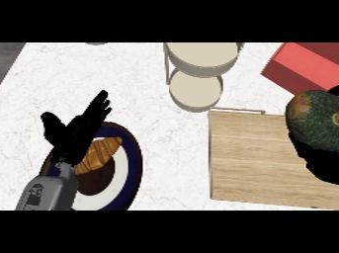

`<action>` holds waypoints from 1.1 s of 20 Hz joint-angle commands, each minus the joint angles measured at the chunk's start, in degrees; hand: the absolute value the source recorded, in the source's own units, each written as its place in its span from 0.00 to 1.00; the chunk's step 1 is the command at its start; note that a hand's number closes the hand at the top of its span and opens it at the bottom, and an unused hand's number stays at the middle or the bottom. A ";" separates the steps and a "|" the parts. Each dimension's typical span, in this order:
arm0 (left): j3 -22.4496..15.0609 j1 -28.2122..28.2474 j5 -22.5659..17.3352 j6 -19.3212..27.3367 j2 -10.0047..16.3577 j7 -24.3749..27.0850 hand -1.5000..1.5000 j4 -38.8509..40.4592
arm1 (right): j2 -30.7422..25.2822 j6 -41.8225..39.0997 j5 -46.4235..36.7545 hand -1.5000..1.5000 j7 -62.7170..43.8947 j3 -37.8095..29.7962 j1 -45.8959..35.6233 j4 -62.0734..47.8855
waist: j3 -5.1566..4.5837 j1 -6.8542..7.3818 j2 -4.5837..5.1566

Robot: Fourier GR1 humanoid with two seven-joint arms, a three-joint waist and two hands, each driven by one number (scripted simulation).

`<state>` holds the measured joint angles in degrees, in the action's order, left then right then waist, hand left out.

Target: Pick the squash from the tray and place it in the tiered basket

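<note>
A dark green squash (320,120) with a tan stem hangs at the right edge, above the wooden tray (259,163). My right hand (329,165) is curled round the squash from below and behind, with a fingertip showing at its upper right. The tiered basket (201,69), with two cream round tiers on a thin frame, stands at the top centre, left of the squash. My left hand (75,129) rests open at the left, fingers up, over a plate.
A dark-rimmed plate (130,163) with a croissant (99,154) lies under my left hand. A red box (312,66) stands at the top right, behind the squash. The counter's left edge meets a grey floor at the top left.
</note>
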<state>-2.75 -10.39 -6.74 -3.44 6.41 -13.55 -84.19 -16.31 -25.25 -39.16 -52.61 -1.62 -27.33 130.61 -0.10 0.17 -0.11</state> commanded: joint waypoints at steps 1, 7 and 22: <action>1.60 -3.54 -1.15 -0.35 0.27 -2.15 0.50 1.64 | -1.01 -5.55 2.77 1.00 -7.74 -0.17 -14.17 -6.34 | 0.00 0.19 0.06; 0.01 2.63 -0.42 -1.98 0.33 0.80 0.50 -0.86 | -0.28 -3.98 1.51 1.00 -7.71 -0.24 -27.05 -22.05 | 0.00 0.91 0.06; -0.52 -0.59 0.87 -0.44 -0.94 -2.61 0.50 -2.01 | 8.27 21.80 -6.97 1.00 11.84 -2.76 -38.33 -62.91 | 0.08 1.36 0.44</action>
<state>-2.68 -11.38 -5.98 -3.83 5.50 -14.42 -84.47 -10.75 -9.50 -45.83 -45.45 -4.08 -64.33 76.00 -0.04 1.34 0.35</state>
